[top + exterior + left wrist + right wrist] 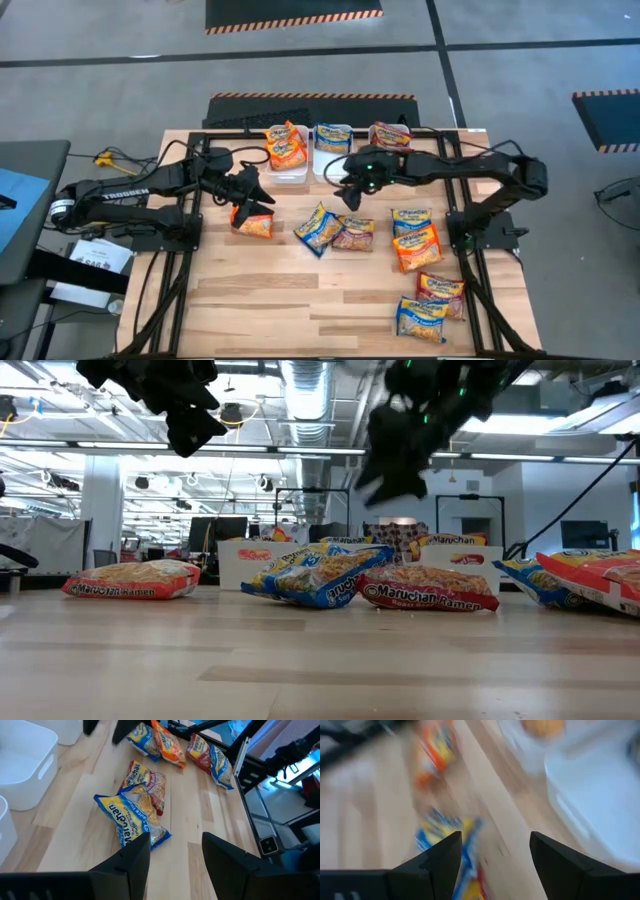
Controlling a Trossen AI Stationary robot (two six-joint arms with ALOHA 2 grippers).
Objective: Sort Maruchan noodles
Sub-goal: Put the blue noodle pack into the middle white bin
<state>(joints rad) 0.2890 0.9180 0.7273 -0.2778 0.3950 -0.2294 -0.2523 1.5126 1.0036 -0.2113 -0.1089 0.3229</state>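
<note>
Blue Maruchan packet (132, 817) lies just ahead of the left gripper (175, 855), jaws apart, empty; right gripper (495, 852) hovers spread, empty, beside the white tubs (290, 172).

Three white tubs (291, 170) along wooden table's (260, 300) far edge. Grey floor, hazard-striped black mats (293, 17). Ceiling ducts (305, 390), monitors beyond.
</note>
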